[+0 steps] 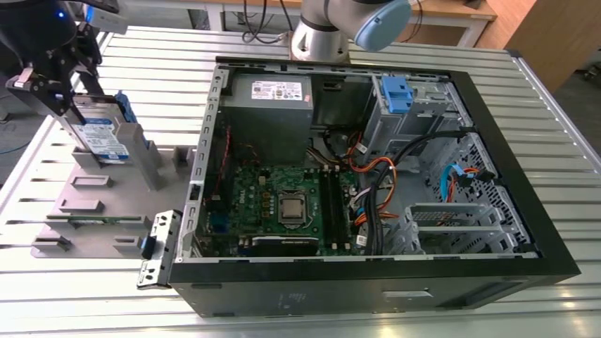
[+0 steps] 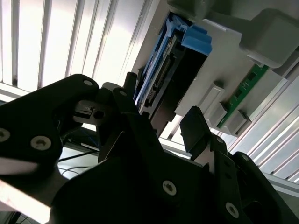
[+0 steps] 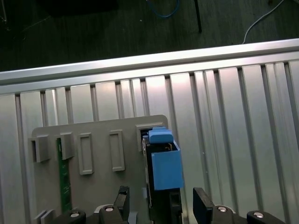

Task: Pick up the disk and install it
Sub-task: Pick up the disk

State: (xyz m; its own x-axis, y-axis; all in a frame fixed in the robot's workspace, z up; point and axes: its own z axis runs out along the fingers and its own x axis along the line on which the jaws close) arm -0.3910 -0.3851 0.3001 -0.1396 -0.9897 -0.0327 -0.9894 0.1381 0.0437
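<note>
Standing on its edge in the grey holder [image 1: 94, 211] on the counter [image 1: 94, 296], the disk [image 1: 101, 137] is seen between the spread fingers [image 3: 203, 205] of the end effector [image 3: 162, 192], which do not seem to touch it yet. If it is squeezed off-centre or pulled up crooked, it could be jammed in the holder, tipped over, or dropped.

Exterior view looks down; both wrist views closely share the disk [image 2: 161, 77] [image 3: 166, 163].

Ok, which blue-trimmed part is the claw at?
The disk standing in the grey holder outside the case; the open claw straddles it. The other, a blue bracket, sits on the drive cage inside.
</note>
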